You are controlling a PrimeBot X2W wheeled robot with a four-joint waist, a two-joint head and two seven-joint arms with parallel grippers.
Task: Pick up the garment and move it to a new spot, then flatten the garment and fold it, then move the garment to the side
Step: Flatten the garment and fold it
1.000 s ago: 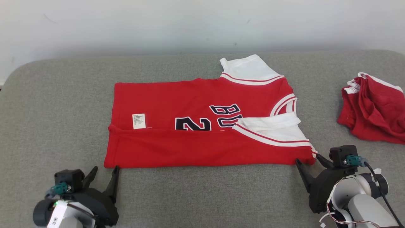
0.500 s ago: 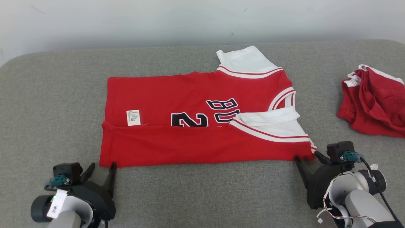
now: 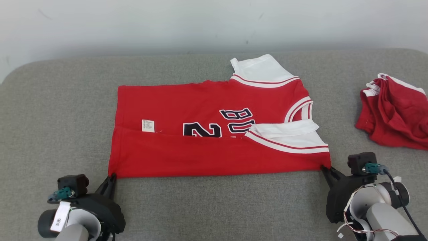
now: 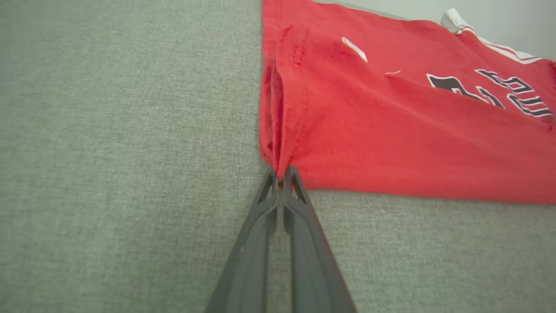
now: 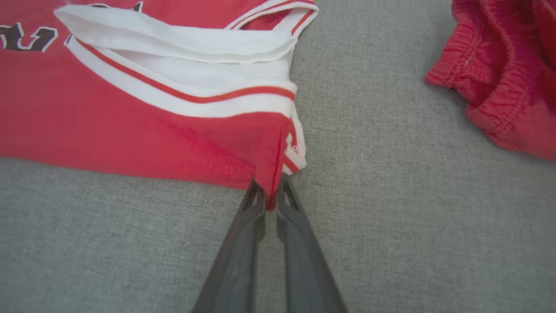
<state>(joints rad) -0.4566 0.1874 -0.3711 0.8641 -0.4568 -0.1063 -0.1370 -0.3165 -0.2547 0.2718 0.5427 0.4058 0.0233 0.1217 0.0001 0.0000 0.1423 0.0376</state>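
- The red jersey [image 3: 214, 134] lies spread flat in the middle of the grey fabric-covered tabletop [image 3: 50, 100]. Its near long edge is folded up over the number, so moving and flattening look done and one fold is in.
- The left pincer [image 3: 112, 176] is clamped on the near hem corner, and the right pincer [image 3: 326, 169] on the near shoulder-end corner.
- Left to do, I judge: further folds, then moving it aside.
- Crumpled red shorts [image 3: 394, 113] lie well apart, to the right.
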